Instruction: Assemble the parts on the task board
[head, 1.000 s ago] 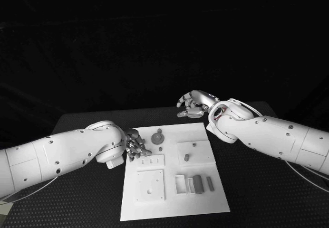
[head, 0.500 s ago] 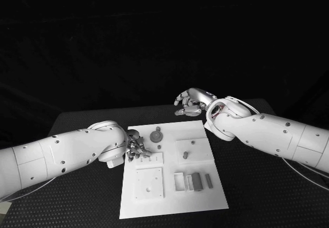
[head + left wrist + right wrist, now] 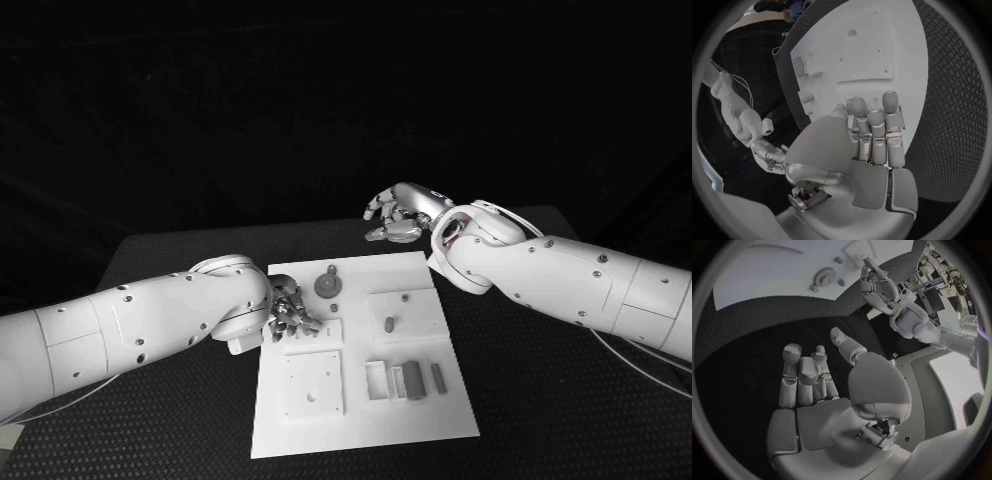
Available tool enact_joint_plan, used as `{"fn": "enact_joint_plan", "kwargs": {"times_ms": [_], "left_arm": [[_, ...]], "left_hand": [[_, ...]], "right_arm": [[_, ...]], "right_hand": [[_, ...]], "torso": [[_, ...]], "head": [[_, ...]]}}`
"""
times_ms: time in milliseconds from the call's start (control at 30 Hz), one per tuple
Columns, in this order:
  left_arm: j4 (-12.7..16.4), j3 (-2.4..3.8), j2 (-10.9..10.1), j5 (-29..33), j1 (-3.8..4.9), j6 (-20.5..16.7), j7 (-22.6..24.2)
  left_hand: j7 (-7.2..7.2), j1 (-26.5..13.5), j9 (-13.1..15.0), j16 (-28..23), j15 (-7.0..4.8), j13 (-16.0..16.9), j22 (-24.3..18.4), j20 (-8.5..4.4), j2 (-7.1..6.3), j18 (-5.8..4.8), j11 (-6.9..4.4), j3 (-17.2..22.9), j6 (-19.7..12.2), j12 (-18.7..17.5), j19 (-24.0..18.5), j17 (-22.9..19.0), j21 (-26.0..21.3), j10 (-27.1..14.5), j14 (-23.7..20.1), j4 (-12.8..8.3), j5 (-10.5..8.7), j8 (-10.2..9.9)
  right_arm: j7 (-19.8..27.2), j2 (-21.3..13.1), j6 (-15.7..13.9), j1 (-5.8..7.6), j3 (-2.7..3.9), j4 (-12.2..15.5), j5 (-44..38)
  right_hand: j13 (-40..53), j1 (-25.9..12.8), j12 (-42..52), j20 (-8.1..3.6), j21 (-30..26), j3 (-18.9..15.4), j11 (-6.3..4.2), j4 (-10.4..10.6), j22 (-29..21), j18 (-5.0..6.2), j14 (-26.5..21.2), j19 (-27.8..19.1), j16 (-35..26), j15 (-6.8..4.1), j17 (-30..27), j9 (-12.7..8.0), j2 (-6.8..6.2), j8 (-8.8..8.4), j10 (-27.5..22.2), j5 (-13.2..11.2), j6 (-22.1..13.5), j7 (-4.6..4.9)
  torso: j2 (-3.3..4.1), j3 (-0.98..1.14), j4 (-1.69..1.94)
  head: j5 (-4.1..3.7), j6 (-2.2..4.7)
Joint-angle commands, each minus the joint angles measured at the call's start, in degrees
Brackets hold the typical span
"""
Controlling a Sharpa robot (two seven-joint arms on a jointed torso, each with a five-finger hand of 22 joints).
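Note:
The white task board lies in the middle of the black table. A round grey part sits near its far edge, with small pegs beside it. Another grey peg stands on a square plate, and grey blocks lie in slots at the near right. My left hand rests at the board's left edge with its fingers over the board, probably holding a small part; its fingers are straight above the board. My right hand hovers beyond the board's far edge, fingers loosely spread, with nothing in it.
A square plate with a hole takes up the board's near left. Black table surrounds the board on all sides. From the right wrist I see the board, the round part and my left hand.
The whole picture has shifted slightly. My left hand has moved slightly nearer, over the slotted plate; my right hand and the parts keep their places relative to the board.

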Motion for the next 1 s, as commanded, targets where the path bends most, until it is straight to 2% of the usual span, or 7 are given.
{"fn": "enact_joint_plan", "kwargs": {"times_ms": [33,433,1000], "left_arm": [[0.1,0.01,0.2,-1.4,-0.03,1.2,-0.2],[-0.7,0.01,1.0,-4.7,-0.42,0.9,-0.3],[-1.8,0.02,1.8,-6.1,-1.28,0.8,-0.2]], "left_hand": [[-3.66,0.0,25.9,0.5,-1.96,0.1,0.1,-1.72,0.66,0.12,-1.57,2.9,5.4,0.3,0.6,-0.1,0.4,1.4,1.2,-2.8,0.16,8.4],[-3.86,-0.2,26.3,1.1,-2.15,0.1,0.4,-1.92,0.7,0.13,-1.76,3.0,5.8,0.7,0.8,-0.6,0.6,1.7,1.3,-3.0,0.16,8.5],[-4.07,-0.6,26.9,2.0,-2.37,0.2,0.8,-2.12,0.7,0.13,-1.98,3.1,6.2,1.2,1.1,-1.2,0.9,1.9,1.5,-3.1,0.16,8.6]], "right_arm": [[0.5,0.1,0.6,0.01,0.03,0.1,0.0],[0.5,0.1,0.7,0.01,0.03,0.1,0.1],[0.6,0.2,0.8,0.01,0.03,0.2,0.2]], "right_hand": [[-0.1,0.5,0.2,-0.32,-0.3,-0.1,0.34,-0.3,0.2,1.74,-0.2,-0.1,-0.1,0.12,0.1,0.1,0.12,-0.24,0.0,0.3,-1.1,1.33],[-0.2,0.6,0.2,-0.29,-0.3,-0.2,0.35,-0.2,0.2,1.74,-0.2,-0.1,-0.1,0.12,0.1,0.1,0.17,-0.24,0.0,0.3,-1.1,1.34],[-0.2,0.6,0.3,-0.26,-0.3,-0.3,0.35,-0.2,0.3,1.74,-0.3,-0.2,-0.1,0.13,0.1,0.1,0.21,-0.24,-0.1,0.3,-1.1,1.34]], "torso": [[-0.01,0.01,-0.01],[0.01,0.0,-0.01],[-0.01,-0.01,0.03]], "head": [[-0.12,-0.01],[-0.28,-0.06],[-0.49,-0.05]]}}
